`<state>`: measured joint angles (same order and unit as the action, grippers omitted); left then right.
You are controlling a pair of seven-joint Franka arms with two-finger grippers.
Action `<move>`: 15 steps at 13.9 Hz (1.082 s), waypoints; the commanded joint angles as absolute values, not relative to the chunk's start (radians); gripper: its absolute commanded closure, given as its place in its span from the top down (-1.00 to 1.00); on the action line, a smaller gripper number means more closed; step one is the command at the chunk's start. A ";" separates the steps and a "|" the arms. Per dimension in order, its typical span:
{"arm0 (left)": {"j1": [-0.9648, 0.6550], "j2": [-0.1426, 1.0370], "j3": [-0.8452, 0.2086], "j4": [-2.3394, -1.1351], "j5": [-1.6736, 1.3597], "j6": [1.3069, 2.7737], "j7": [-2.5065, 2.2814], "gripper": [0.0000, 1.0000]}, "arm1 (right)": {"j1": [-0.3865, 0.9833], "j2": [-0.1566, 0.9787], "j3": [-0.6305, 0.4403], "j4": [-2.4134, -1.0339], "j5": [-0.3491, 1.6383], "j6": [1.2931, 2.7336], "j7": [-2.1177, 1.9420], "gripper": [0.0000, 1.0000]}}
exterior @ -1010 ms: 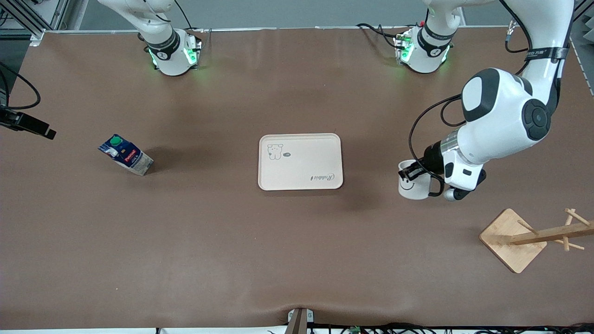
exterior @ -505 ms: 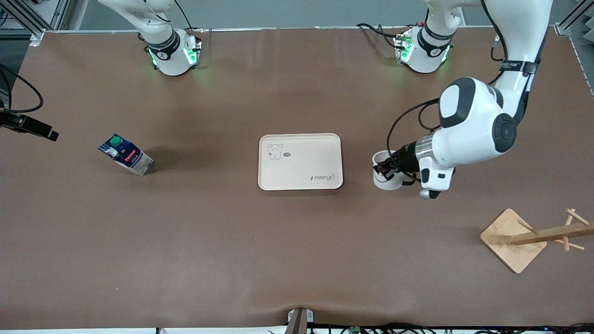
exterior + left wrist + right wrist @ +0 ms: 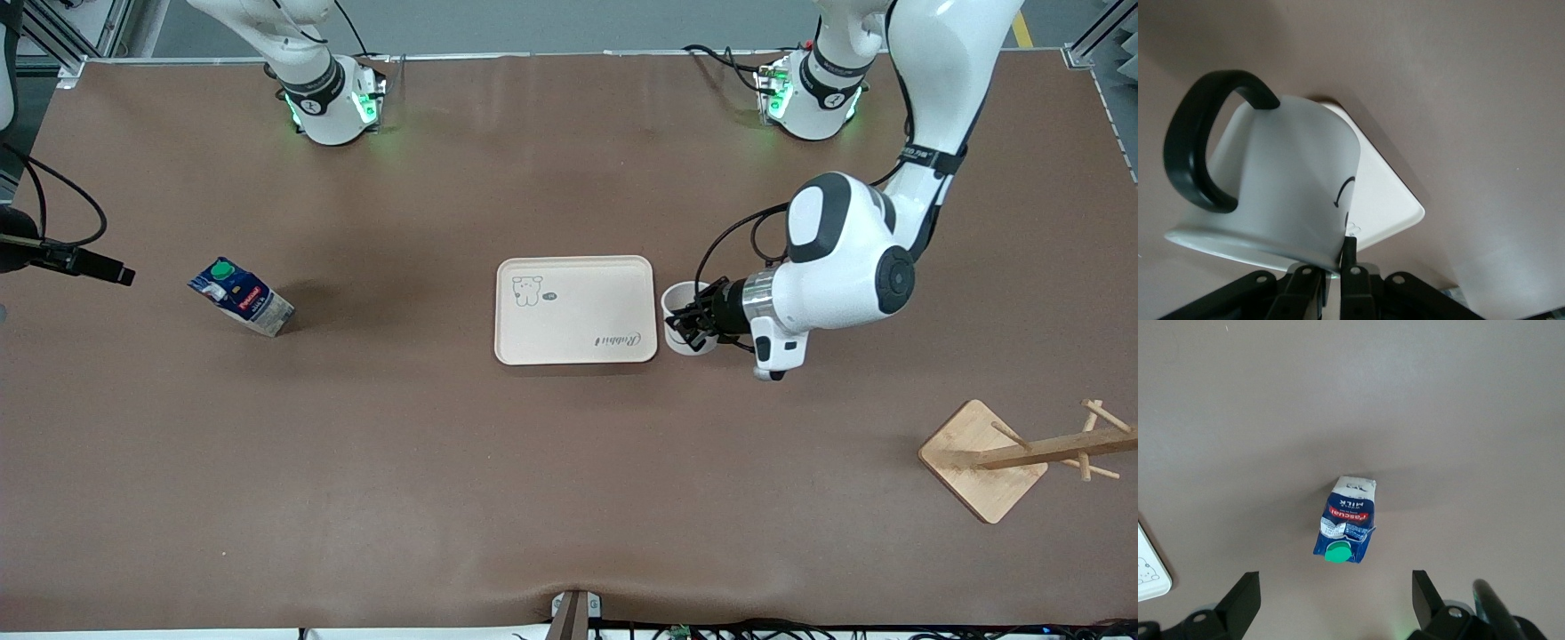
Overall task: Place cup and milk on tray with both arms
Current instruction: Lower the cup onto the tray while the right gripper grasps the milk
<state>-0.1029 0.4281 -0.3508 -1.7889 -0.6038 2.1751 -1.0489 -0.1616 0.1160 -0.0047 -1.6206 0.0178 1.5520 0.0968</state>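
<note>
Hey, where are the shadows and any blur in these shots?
Front view: soft shadows lie on the table beside the milk and along the tray edge nearer the camera. Left wrist view: the cup in the left hand looks soft and close. Right wrist view: a faint shadow streaks from the milk.

The cup (image 3: 1278, 180) hides most of the tray (image 3: 1385, 200) in the left wrist view.
</note>
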 commanded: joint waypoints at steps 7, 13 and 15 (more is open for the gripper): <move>-0.146 0.624 -0.351 -1.689 -0.837 2.197 -1.054 -1.00 | -0.206 0.169 -0.003 -1.744 0.020 1.627 0.182 1.00; -0.176 0.713 -0.350 -1.669 -0.982 2.207 -1.054 -1.00 | -0.144 -0.020 0.002 -2.106 0.020 1.907 0.380 1.00; -0.178 0.733 -0.348 -1.671 -0.986 2.232 -1.074 -1.00 | -0.121 -0.040 0.002 -2.143 0.017 1.924 0.414 1.00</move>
